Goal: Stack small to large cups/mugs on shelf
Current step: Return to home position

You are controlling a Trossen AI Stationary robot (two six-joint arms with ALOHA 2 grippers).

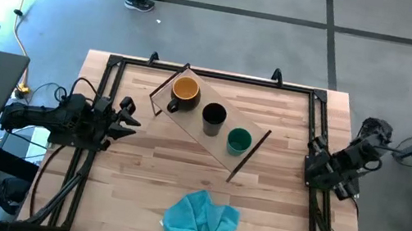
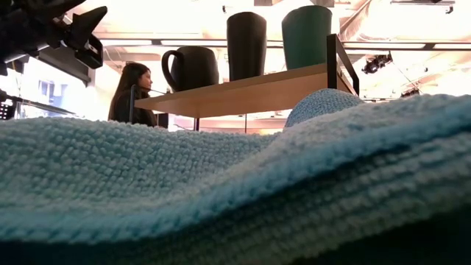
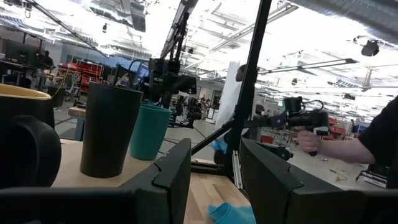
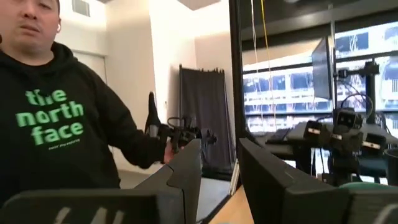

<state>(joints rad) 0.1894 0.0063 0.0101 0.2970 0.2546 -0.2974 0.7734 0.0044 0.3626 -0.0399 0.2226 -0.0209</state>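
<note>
Left arm [image 1: 56, 118] at nine o'clock in the high view, and it's dark all over: chunky black links, boxy joints, a matte finish from above. Thin black cables [image 1: 51, 91] loop off it near the base. Out front, the left gripper [image 1: 133, 114] splits into two pointed black prongs. On its own wrist camera the fingers [image 3: 168, 174] read as broad, flat, dark slabs, sharp-edged, with a paler bevel along the top. Over at three o'clock, the right arm [image 1: 344, 161] has the same black build, with a rounded housing at its outer end. The right gripper [image 4: 219, 149] shows matching wedge-shaped slabs in dark grey.
</note>
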